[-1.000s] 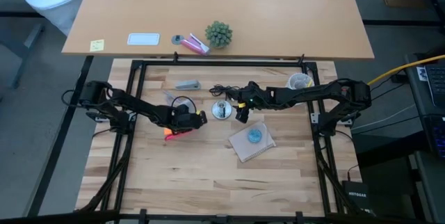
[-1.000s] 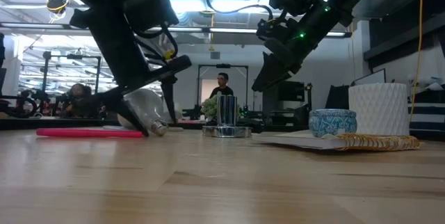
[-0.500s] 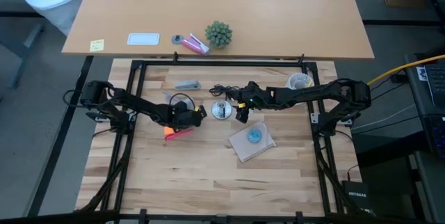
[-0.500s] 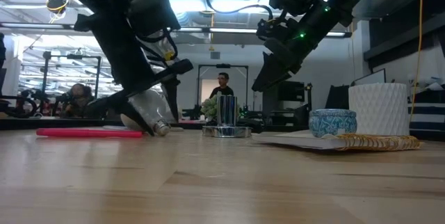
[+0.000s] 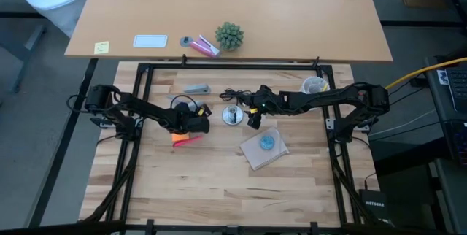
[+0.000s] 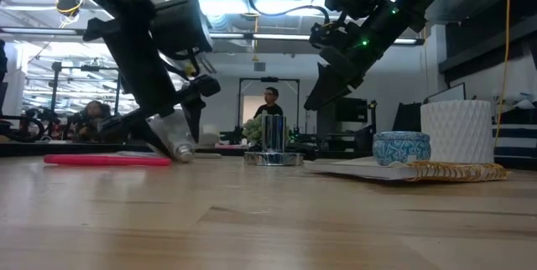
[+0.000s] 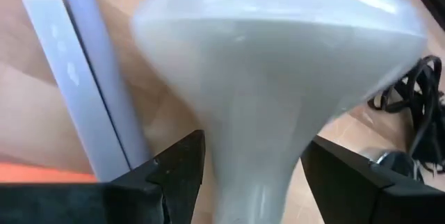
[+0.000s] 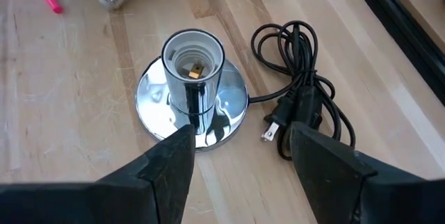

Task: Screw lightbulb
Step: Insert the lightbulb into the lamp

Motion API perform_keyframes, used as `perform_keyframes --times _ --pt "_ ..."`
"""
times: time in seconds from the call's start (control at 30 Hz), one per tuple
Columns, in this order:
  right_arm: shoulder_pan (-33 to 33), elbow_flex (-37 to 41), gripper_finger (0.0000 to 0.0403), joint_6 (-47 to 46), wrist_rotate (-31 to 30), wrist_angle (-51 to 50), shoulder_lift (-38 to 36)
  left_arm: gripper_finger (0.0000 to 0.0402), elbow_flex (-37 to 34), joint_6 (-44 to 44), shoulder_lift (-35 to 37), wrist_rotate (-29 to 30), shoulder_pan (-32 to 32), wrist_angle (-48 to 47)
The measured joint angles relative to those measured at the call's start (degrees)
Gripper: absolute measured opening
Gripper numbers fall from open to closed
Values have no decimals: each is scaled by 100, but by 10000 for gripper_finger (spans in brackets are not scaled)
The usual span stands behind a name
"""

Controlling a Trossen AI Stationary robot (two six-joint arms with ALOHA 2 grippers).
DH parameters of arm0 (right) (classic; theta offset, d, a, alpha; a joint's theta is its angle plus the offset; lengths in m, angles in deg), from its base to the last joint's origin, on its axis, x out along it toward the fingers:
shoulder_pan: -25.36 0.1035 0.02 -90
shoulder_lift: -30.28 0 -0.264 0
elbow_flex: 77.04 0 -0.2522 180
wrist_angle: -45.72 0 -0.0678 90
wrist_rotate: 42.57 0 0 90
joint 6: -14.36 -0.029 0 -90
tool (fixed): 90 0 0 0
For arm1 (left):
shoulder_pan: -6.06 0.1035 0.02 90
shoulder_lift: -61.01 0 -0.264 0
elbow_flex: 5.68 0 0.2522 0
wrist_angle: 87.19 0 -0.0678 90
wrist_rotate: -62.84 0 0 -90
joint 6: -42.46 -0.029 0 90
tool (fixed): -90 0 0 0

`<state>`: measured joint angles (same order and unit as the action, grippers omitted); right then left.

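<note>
While my left gripper point(image 6: 172, 123) clamps the one lightbulb point(image 6: 170, 132), my right gripper point(image 8: 240, 158) hangs above the single socket point(image 8: 192, 88) with its fingers apart.

I count one lightbulb, tilted between the left fingers point(image 7: 174, 172) with its grey screw base pointing down at the wood of the table point(image 5: 219, 184), its frosted globe filling my left wrist view; one chrome socket standing upright on its round base, mouth open, just ahead of the right gripper; one black cord point(image 8: 299, 109) coiled beside that base. A pink pen point(image 6: 105, 159) lies just beside the left gripper, near the bulb. A notebook point(image 5: 264, 147) carrying a small blue bowl point(image 6: 401, 147) sits beside the right gripper. Between bulb and socket I see only bare wood.
</note>
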<state>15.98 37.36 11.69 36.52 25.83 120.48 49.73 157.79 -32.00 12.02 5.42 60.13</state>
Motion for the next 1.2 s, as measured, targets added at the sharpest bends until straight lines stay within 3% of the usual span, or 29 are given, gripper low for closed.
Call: perform_keyframes --times 0.33,0.6,0.9,1.2 --pt "-1 0 236 2 0 -1 0 223 7 -1078 4 0 263 -2" --pt "0 0 236 2 -1 -1 0 222 9 -1175 13 -196 440 3" --pt "1 0 236 2 0 -1 0 153 10 -1733 13 -341 485 5" --pt "0 0 236 156 -7 0 0 158 13 -2357 13 -347 483 386"
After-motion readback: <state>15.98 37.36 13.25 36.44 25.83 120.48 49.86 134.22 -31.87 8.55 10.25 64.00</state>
